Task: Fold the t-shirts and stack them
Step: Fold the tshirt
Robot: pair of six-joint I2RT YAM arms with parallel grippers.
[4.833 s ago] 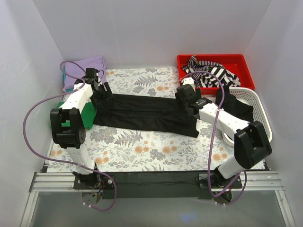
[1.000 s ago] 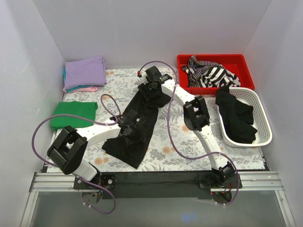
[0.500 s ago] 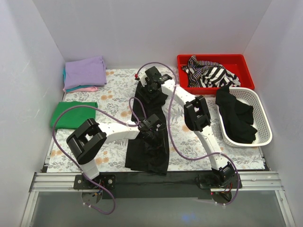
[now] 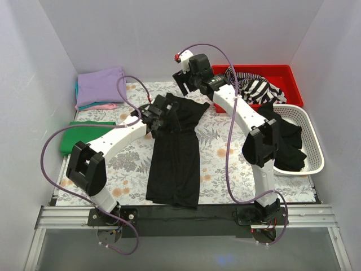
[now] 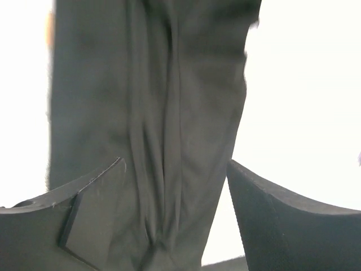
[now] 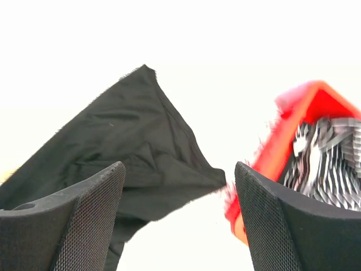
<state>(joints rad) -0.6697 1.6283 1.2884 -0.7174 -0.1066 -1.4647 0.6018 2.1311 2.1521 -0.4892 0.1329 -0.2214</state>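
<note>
The black shirt (image 4: 176,158) lies as a long narrow strip down the middle of the table (image 4: 130,169), its far end wider and rumpled. The left gripper (image 4: 159,117) hangs over the strip's far left edge, fingers spread with nothing between them. The right gripper (image 4: 186,79), fingers also apart and empty, is above the far end near the red bin (image 4: 256,72)

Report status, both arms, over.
Left gripper open over black t-shirt. Right gripper open above its far corner. Lies in long strip, unstacked. Red bin nearby.
</note>
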